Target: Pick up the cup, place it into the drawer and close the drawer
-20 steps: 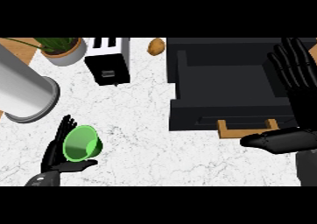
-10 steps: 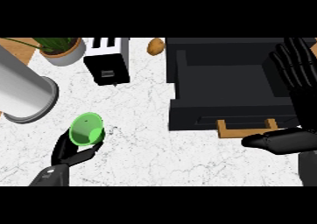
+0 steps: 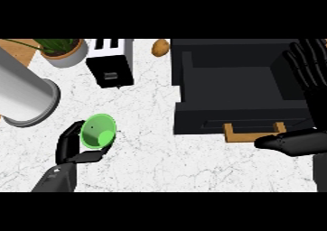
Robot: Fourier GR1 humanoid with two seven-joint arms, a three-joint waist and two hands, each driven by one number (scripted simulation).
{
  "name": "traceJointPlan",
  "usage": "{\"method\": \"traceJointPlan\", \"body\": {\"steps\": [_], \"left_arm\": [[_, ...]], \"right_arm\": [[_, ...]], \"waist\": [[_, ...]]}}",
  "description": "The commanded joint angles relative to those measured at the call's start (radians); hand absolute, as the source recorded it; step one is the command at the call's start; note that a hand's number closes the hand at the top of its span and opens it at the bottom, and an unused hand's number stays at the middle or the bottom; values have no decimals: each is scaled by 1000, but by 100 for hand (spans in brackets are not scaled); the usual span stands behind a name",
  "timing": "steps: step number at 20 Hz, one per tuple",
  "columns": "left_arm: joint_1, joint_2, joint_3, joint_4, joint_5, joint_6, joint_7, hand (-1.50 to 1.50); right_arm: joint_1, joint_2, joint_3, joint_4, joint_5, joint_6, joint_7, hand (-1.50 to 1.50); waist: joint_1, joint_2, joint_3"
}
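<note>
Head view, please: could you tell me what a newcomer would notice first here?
Most striking is the bright green cup, held in the left hand low on the white marble counter. Next is the big black open drawer at the upper right, with the right hand open at its right edge.

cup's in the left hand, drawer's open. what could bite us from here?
1. The left hand curls round only the lower side of the green cup; it could tip or slip on the carry.
2. The route to the open drawer crosses its raised left wall; a low carry may clip it.
3. The right hand rests open at the drawer's right side and could crowd the placement.
</note>
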Motion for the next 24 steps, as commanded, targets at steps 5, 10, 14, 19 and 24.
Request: {"method": "traceJointPlan", "body": {"steps": [5,10,14,19,24], "left_arm": [[-47,-51,70,-40,79,-73,-159,150],[-155,-80,-5,-104,48,-127,-50,150],[-207,-67,-34,-197,60,-162,45,150],[-290,-141,-103,-384,52,-64,242,150],[-389,-169,-186,-538,76,-25,493,150]], "right_arm": [[3,27,20,-28,8,-21,9,-150],[13,30,19,16,36,-21,-34,-150],[45,-25,-59,49,-20,33,-65,-150],[61,-21,-36,8,-3,26,-36,-150],[-1,2,-9,33,38,-20,-18,-150]], "waist": [[4,-5,0],[12,-7,2],[21,-11,4],[28,-17,4],[38,-19,4]]}}
